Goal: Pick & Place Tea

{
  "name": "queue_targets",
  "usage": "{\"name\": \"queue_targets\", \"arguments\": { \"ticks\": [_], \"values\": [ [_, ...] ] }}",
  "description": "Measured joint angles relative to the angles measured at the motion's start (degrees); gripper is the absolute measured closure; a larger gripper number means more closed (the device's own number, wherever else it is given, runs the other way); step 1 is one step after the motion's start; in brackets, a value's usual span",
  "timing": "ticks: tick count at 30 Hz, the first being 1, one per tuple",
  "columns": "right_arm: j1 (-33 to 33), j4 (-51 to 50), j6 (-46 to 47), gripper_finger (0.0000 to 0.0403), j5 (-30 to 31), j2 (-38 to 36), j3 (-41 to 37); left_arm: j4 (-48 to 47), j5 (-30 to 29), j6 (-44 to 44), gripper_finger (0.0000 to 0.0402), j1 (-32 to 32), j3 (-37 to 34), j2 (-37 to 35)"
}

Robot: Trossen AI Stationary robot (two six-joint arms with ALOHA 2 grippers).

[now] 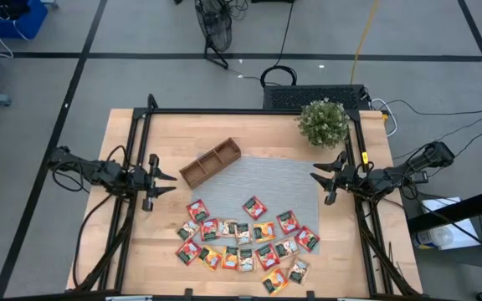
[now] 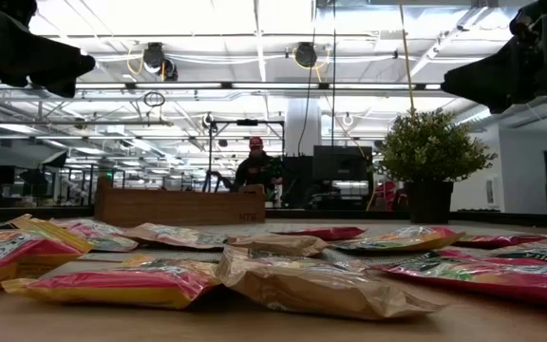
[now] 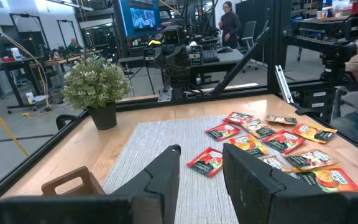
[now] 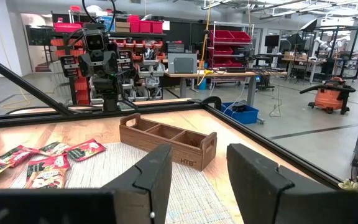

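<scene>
Several small tea sachets (image 1: 245, 242), red, orange, yellow and green, lie flat and scattered on the near half of the table, some on the grey woven mat (image 1: 258, 188); they also fill the low view (image 2: 283, 271). My left gripper (image 1: 167, 182) hovers open at the table's left edge, level, with nothing between its fingers (image 3: 197, 165). My right gripper (image 1: 318, 181) hovers open at the right edge, also with nothing in it (image 4: 197, 168). Both stand well apart from the tea.
A brown wooden compartment tray (image 1: 211, 162) rests slantwise at the mat's far left corner. A potted plant (image 1: 323, 123) stands at the far right. A black frame (image 1: 249, 111) rims the table. People show in the room beyond (image 2: 254, 166).
</scene>
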Motion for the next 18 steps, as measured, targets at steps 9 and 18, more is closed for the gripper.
{"name": "queue_targets", "arguments": {
  "ticks": [9,18],
  "values": [
    [-0.01,0.01,0.02,0.0264,0.00,0.00,0.02,0.00,0.00,0.00,0.0275,-0.01,-0.02,0.00],
    [-0.01,2.90,3.43,0.0264,0.00,0.00,0.00,-0.01,0.00,0.02,0.0275,-0.02,-0.01,-0.01]
  ]
}}
